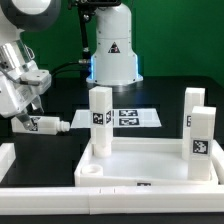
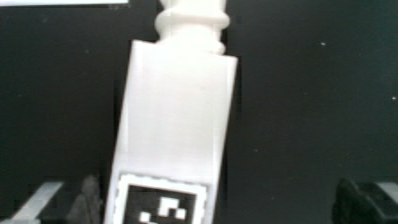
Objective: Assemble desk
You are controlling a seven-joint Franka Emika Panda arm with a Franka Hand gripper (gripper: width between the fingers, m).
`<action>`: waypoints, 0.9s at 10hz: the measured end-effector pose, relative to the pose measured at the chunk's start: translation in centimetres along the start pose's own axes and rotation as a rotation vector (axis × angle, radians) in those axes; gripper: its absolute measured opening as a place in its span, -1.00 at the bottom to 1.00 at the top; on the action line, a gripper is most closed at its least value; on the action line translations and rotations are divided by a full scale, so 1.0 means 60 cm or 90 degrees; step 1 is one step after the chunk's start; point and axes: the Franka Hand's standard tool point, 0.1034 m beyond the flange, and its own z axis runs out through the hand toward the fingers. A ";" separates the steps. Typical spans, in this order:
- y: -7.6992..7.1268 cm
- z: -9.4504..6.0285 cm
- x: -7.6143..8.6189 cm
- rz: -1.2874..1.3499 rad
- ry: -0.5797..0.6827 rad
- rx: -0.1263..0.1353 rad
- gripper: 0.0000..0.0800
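The tabletop (image 1: 150, 165) lies flat on the black table (image 1: 60, 105), near the front and toward the exterior view's right, with its rim facing up. Three legs stand upright on it: one (image 1: 99, 120) at its far corner on the exterior view's left, one (image 1: 192, 108) at the far corner on the exterior view's right, and one (image 1: 201, 142) nearer the front on that same side. Each carries a square tag.

A fourth leg (image 1: 45, 125) lies on its side on the table, at the exterior view's left, well apart from the tabletop. The gripper (image 1: 27, 115) is directly over it. In the wrist view the leg (image 2: 176, 120) runs lengthwise between the two fingertips (image 2: 68, 200), which stand wide apart on either side of its tagged end; a gap shows on both sides, so nothing is clamped.

The marker board (image 1: 128, 117) lies flat behind the tabletop. A long white rail (image 1: 40, 195) runs along the front edge of the table.
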 end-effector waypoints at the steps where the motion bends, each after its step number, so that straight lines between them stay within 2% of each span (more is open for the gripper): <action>1: 0.004 0.005 -0.002 0.001 0.002 -0.003 0.62; 3: 0.021 0.024 -0.019 -0.001 0.003 -0.014 0.62; 4: 0.028 0.025 -0.023 0.001 0.000 -0.017 0.62; 7: 0.034 0.033 -0.020 0.008 0.004 -0.032 0.59; 8: 0.034 0.033 -0.020 0.009 0.004 -0.032 0.59; 9: 0.034 0.033 -0.019 0.000 0.004 -0.032 0.17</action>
